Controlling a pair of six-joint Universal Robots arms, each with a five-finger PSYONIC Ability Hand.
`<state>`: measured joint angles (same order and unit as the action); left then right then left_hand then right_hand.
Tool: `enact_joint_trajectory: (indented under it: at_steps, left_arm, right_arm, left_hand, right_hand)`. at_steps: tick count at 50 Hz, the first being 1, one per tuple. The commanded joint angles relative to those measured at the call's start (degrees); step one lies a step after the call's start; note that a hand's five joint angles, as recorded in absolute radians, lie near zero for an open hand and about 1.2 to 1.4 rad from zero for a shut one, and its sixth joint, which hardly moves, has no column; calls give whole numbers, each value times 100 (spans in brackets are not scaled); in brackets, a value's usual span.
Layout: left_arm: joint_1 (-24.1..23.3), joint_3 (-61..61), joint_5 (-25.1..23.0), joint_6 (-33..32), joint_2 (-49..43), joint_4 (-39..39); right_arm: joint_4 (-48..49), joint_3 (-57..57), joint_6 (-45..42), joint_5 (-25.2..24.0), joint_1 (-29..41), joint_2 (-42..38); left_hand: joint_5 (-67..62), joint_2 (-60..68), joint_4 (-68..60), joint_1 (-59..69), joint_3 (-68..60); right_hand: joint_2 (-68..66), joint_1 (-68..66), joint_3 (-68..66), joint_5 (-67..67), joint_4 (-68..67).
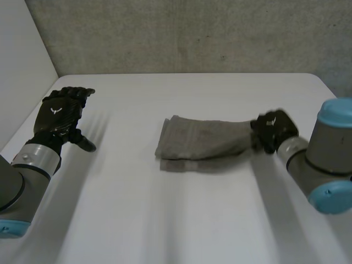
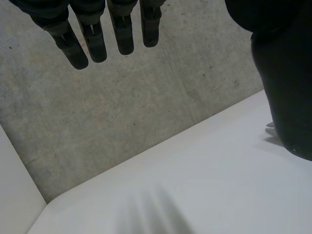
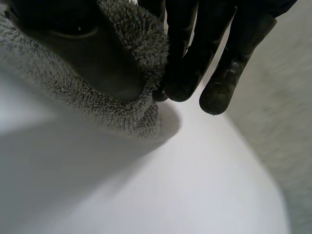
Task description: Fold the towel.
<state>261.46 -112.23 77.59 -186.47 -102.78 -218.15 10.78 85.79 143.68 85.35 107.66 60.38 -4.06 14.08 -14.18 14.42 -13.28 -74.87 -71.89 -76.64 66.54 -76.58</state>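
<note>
**At the right end of the towel (image 1: 201, 144): one fold made, more to do**

Right hand (image 3: 195, 53): fingers and thumb pinched on the towel's edge, that end slightly raised.
Towel: grey, mid-table (image 1: 181, 220), apparently doubled already, judging by its layered left end.
Left hand (image 1: 59, 116): fingers straight, holding nothing, well apart from the cloth.
Remaining, as I judge: carry the held end across and lay it flat.
</note>
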Motion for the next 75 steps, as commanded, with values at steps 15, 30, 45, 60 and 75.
enact_joint_trajectory:
  at_steps: [15,30,45,60,75]
  left_arm:
    - [-464,763,72,-4,-31,-8]
    - [-1080,1933,81,-12,-831,45]
    - [-2063,3804,626,312,-2412,1203]
    - [-2248,4016,600,278,-3415,1521]
    - [-2178,3858,582,278,-3224,1731]
  right_arm:
    - [-584,-2691,-58,-581,2531,-1924]
    - [-972,-1873,38,-581,2119,-712]
    - [-946,-1346,1600,-546,1285,-26]
    - [-1579,-2480,2903,-599,985,-1521]
    - [-2343,-3219,2912,-607,976,-1866]
  left_hand:
    - [334,-336,346,-371,256]
    - [317,-319,329,-354,239]
    - [301,-302,313,-337,222]
    - [216,-218,229,-253,138]
    - [233,-235,245,-269,155]
  right_hand:
    - [-513,-811,-336,346,-342]
    - [6487,6189,6664,-6654,6658]
    - [6487,6189,6664,-6654,6658]
    - [6487,6189,6664,-6654,6658]
    - [6487,6189,6664,-6654,6658]
